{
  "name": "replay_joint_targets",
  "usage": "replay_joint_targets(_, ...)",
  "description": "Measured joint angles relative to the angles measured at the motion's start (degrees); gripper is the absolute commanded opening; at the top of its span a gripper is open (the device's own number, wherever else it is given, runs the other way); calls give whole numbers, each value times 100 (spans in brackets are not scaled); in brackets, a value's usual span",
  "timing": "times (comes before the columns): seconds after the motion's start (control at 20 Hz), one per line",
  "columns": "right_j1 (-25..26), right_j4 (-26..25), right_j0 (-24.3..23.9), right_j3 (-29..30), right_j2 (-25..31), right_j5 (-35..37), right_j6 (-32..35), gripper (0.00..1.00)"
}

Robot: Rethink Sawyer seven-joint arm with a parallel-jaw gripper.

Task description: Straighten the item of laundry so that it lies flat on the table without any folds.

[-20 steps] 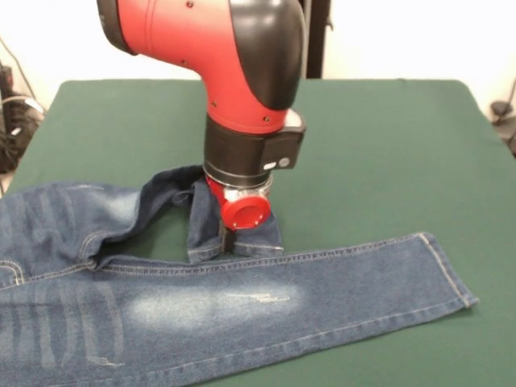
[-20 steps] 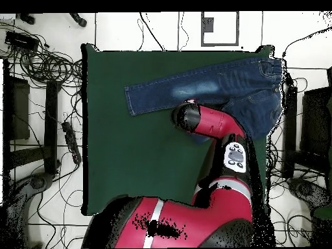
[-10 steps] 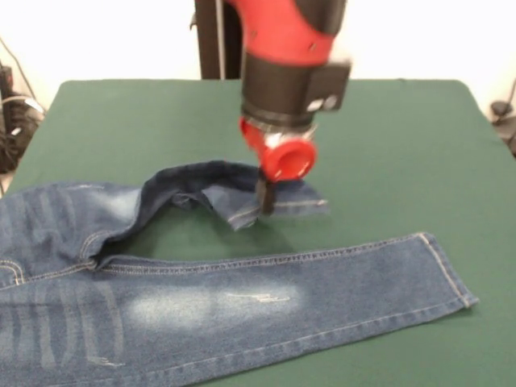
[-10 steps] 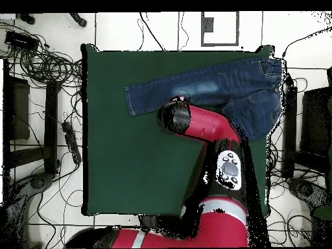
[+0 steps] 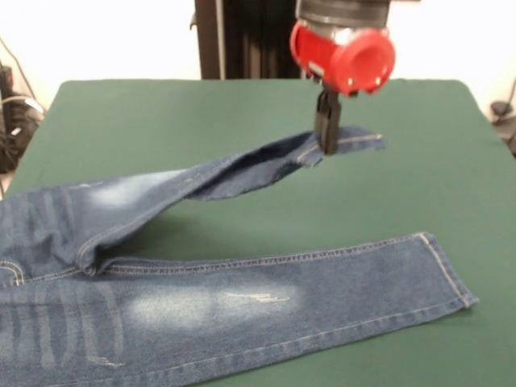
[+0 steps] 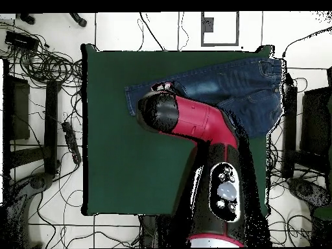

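The item of laundry (image 5: 226,306) is a pair of blue denim jeans on the green table (image 5: 161,121). One leg lies flat along the front, its hem at the right. The other leg (image 5: 242,169) is lifted off the table and stretched to the right, with my gripper (image 5: 326,137) shut on its hem. The waist runs off the left edge of the front view. In the overhead view the jeans (image 6: 246,81) lie at the table's (image 6: 130,162) top right, and my red arm (image 6: 194,123) hides the lifted leg and the gripper.
Cables (image 6: 45,65) and dark equipment lie on the floor left of the table in the overhead view. A dark post (image 5: 242,40) stands behind the table's far edge in the front view.
My gripper has risen and moved to the right with the hem in it. The folded-over leg has been pulled out long and now hangs stretched above the table.
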Motion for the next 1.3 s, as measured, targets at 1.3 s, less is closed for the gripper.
replay_joint_targets(1.3,1319,-688,-3625,889,4387,-7,-1337,0)
